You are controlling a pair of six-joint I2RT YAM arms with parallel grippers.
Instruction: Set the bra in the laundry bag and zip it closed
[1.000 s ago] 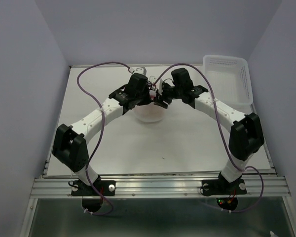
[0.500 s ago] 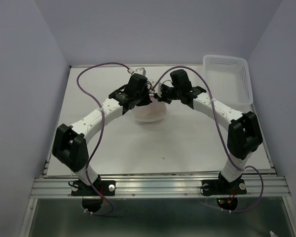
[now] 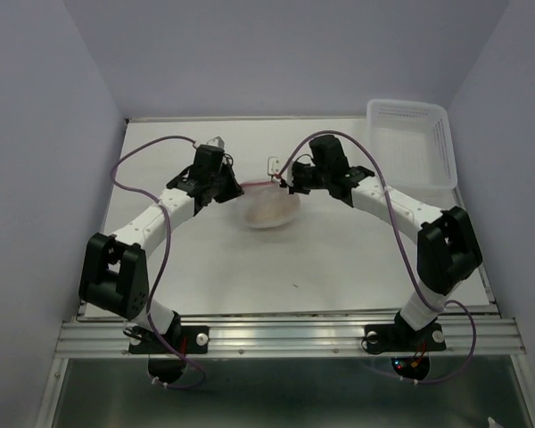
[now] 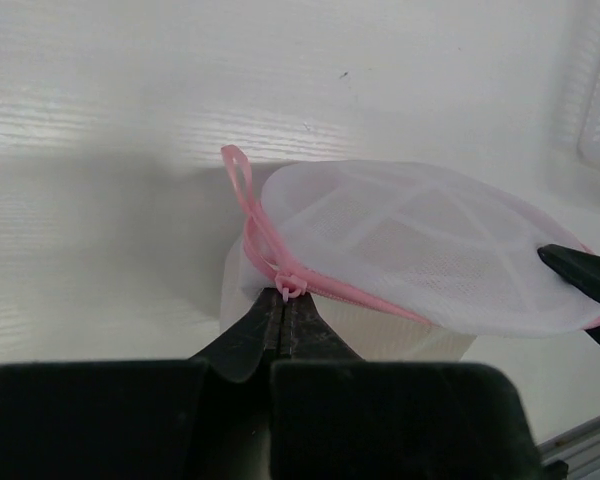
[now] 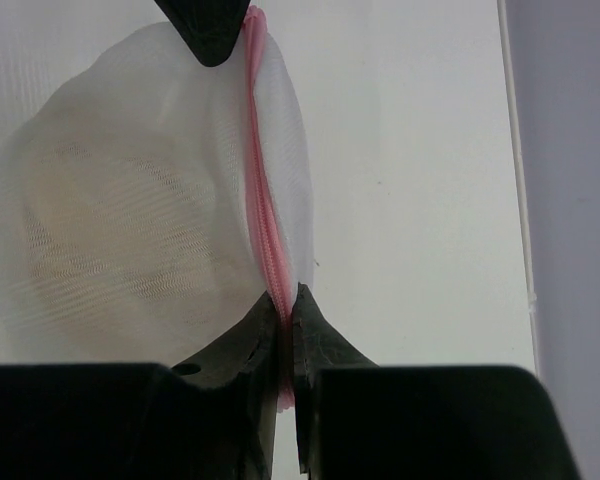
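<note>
Pink zipper trim [image 5: 265, 230] stretches between the two grippers: the left gripper [image 4: 285, 298] is clenched on the zipper pull [image 4: 290, 286] at the 9 o'clock end of the laundry bag [image 3: 269, 212], and the right gripper [image 5: 285, 310] is pinched tight on the trim at its 3 o'clock end. The right wrist view and the top view show the bra [image 5: 100, 225], a beige shape inside the mesh; the top view shows the whole white basket [image 3: 410, 147], well apart at the 2 o'clock corner of the table [image 3: 339, 259].
</note>
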